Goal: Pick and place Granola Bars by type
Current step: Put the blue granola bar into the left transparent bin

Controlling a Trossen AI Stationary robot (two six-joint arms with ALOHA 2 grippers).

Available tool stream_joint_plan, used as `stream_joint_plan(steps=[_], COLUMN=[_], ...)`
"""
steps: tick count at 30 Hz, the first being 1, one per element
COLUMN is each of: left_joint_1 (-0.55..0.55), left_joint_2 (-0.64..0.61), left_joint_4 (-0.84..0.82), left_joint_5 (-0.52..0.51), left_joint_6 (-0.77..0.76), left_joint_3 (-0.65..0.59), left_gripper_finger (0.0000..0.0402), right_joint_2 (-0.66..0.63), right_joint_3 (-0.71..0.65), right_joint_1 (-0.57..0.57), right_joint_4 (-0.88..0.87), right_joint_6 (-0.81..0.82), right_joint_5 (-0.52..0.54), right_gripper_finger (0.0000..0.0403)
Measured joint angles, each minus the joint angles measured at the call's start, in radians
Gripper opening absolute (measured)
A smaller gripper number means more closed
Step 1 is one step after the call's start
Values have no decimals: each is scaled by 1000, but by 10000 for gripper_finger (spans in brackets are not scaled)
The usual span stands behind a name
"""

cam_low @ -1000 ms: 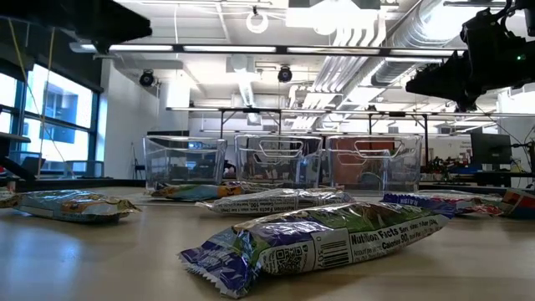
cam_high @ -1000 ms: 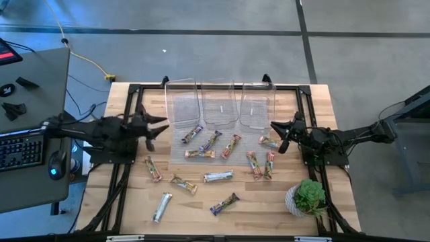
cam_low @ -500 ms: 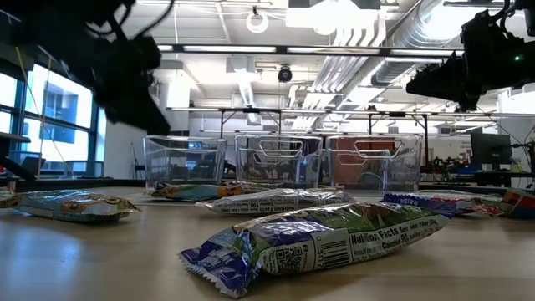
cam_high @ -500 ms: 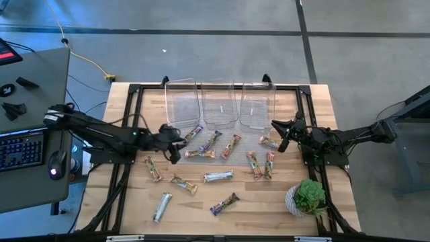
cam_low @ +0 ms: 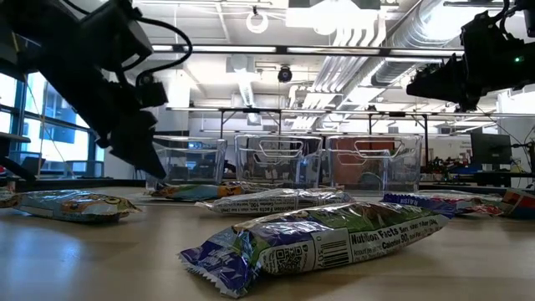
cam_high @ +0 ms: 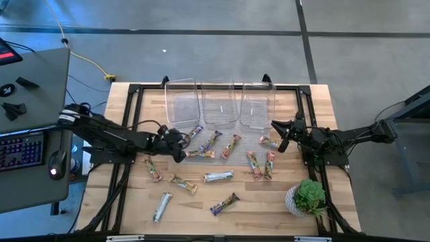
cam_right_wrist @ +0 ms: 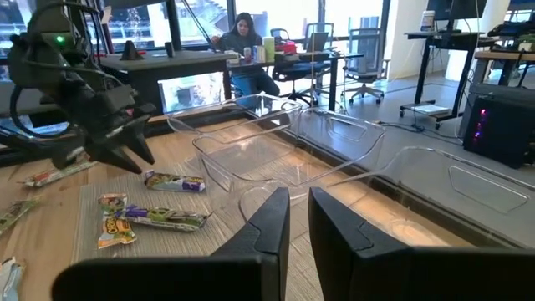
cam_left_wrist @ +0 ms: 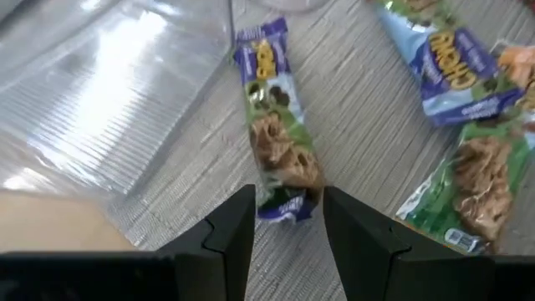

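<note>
Just ahead of your left gripper (cam_left_wrist: 288, 221), jaws spread, the purple bar (cam_left_wrist: 276, 134) lies lengthwise away from it; right gripper (cam_high: 283, 136) waits pressed together.

Overhead looks down; low level across table (cam_high: 316, 94); wrists close.

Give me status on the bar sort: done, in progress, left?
Done: nothing; all three bins look empty. In progress: the left claw is open, straddling the end of a purple bar on the mat beside the left bin. The right claw waits shut, holding nothing. Left: every bar, still on the table.
</note>
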Motion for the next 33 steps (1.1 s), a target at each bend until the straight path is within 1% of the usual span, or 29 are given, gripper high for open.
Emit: stream_joint_plan(steps=[5, 10, 16, 24, 26, 28, 33], left_joint_1=[0, 0, 0, 0, 0, -1, -1], left_joint_2=[33, 81, 134, 161, 169, 181, 187], left_joint_4=[2, 7, 96, 120, 130, 146, 173], left_joint_5=[9, 5, -36, -39, -38, -35, -22], left_joint_6=[-48, -54, -52, -54, -54, -55, -57], left_joint_3=[0, 0, 0, 0, 0, 0, 0], left_gripper_finger=[137, 137, 137, 134, 121, 99, 17], right_joint_2=[0, 0, 0, 0, 0, 0, 0], right_joint_3=[0, 0, 0, 0, 0, 0, 0], right_joint_1=[0, 0, 0, 0, 0, 0, 0], right_joint_4=[-10, -15, -17, -18, -21, -26, -42], right_joint_6=[0, 0, 0, 0, 0, 0, 0], right_joint_5=[1, 1, 0, 0, 0, 0, 0], right_gripper_finger=[32, 32, 32, 32, 32, 32, 32])
